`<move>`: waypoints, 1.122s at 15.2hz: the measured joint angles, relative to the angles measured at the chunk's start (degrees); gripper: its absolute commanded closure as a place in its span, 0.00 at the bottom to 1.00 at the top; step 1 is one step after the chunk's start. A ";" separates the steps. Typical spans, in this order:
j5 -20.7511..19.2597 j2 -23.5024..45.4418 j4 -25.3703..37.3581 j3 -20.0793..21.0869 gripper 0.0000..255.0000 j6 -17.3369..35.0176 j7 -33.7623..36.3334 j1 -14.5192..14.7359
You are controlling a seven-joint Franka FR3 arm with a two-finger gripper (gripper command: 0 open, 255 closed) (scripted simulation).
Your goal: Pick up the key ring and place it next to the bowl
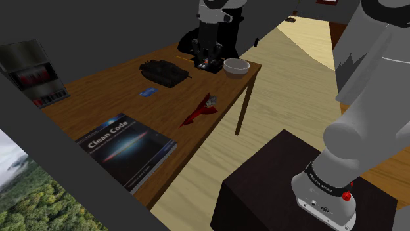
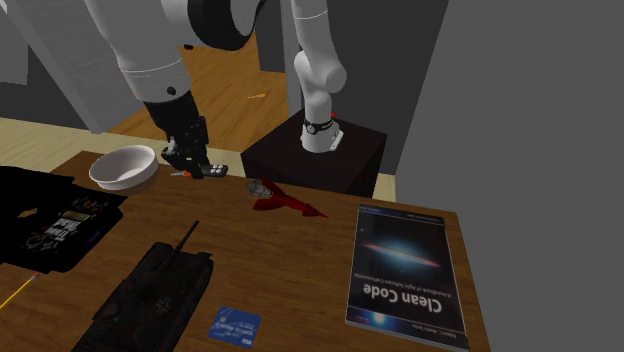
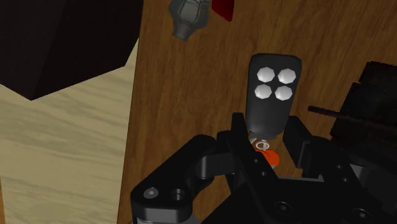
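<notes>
The key ring is a dark, rounded fob with four pale buttons. At its narrow end it carries a thin metal ring and a small orange tag. It lies flat on the wooden worktop, with that narrow end between the fingers and the button end reaching out past the fingertips. The gripper has its fingers a little apart, one on each side of the fob's neck. They seem to clamp it, though the angle leaves the contact on the far finger uncertain.

The fob looks like a light, rigid shell, so it should carry no real load and will not bend or crush under a moderate squeeze. Its sides look smooth and curved, and they taper towards the ring. A grip there could squeeze it forward out of the fingers, or let the long body swing down about the pinch. The ring and tag hang loose and will dangle, so they are poor places to hold.

The surer hold is probably further along the body, beyond the fingertips, where the two sides run closer to parallel. In the second exterior view, the white bowl stands just beside the fingers.
</notes>
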 measured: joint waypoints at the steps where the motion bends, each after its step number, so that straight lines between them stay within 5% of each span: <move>1: -0.15 0.43 0.66 -0.54 1.00 -0.30 -1.27 -0.73; 7: -0.57 2.12 2.63 -3.23 1.00 -0.87 -7.87 -4.64; 17: -1.40 3.65 -2.68 -3.86 1.00 5.76 -8.48 -5.14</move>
